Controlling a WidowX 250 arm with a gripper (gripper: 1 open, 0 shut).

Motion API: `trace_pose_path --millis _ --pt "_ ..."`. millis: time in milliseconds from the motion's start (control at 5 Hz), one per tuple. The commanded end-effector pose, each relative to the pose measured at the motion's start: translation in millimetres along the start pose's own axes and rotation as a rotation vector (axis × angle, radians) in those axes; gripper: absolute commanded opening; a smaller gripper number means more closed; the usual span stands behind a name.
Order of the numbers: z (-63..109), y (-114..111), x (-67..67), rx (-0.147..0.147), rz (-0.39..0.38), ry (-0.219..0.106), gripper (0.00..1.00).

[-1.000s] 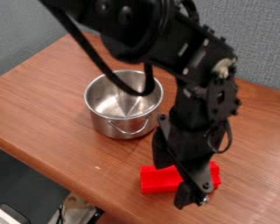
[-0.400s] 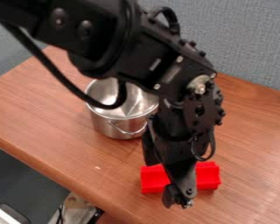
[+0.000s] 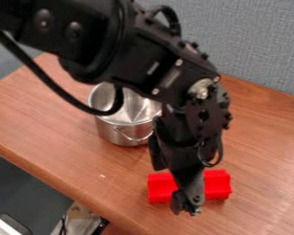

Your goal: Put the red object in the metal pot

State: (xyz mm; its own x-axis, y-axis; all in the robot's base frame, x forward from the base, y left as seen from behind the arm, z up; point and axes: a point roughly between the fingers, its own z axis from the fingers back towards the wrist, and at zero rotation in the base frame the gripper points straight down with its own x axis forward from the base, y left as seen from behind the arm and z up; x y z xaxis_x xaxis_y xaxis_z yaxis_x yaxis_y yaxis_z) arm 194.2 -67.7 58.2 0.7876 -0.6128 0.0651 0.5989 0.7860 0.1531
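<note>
Your hand (image 3: 189,206) is wide open, over the red block (image 3: 217,184), fingertips across its middle in view. Block lies on the surface (image 3: 113,195), long axis running out both sides of your hand; judging by that, close across its width. Pot (image 3: 128,131) sits behind.

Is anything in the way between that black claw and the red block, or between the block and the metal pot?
Nothing visible blocks the gripper from the red block; toward the pot, I see only bare table.
</note>
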Motion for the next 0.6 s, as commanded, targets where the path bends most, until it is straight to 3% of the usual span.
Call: trace_pose_path --millis 0,400 --pt "-0.6 8.7 0.9 0.013 0.025 -0.027 1.0" --pt "-10.5 11.1 -0.2 -0.019 0.056 -0.039 1.0"
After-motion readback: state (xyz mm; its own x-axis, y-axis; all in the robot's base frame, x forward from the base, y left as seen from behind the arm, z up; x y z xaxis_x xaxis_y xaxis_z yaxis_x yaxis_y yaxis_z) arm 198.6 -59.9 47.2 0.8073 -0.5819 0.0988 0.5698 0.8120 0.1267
